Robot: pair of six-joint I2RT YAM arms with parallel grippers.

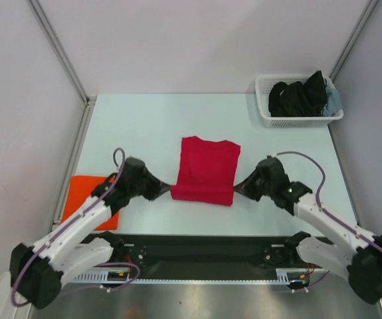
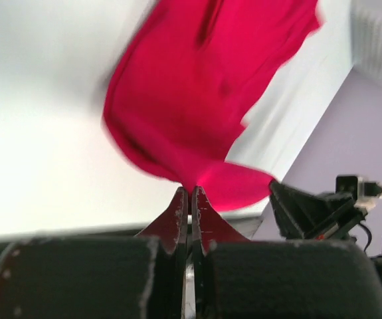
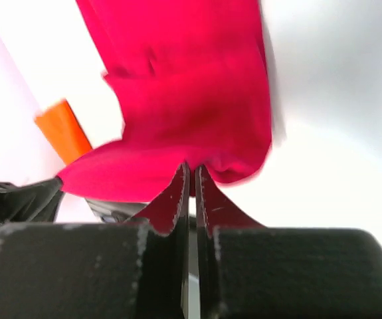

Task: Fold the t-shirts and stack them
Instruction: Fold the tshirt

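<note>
The crimson red t-shirt [image 1: 206, 169] lies partly folded in the middle of the table, its near edge lifted. My left gripper [image 1: 171, 191] is shut on the shirt's near left corner [image 2: 197, 169]. My right gripper [image 1: 236, 189] is shut on the near right corner [image 3: 197, 149]. In both wrist views the jaws pinch red cloth right at their tips. The bright orange t-shirt [image 1: 88, 198] lies folded flat at the table's left edge, partly under my left arm, and shows as an orange strip [image 3: 63, 131] in the right wrist view.
A white lattice basket [image 1: 267, 116] holding dark clothes stands at the back right corner. Grey walls close the table on the left, right and back. A black rail [image 1: 204, 249] with the arm bases runs along the near edge.
</note>
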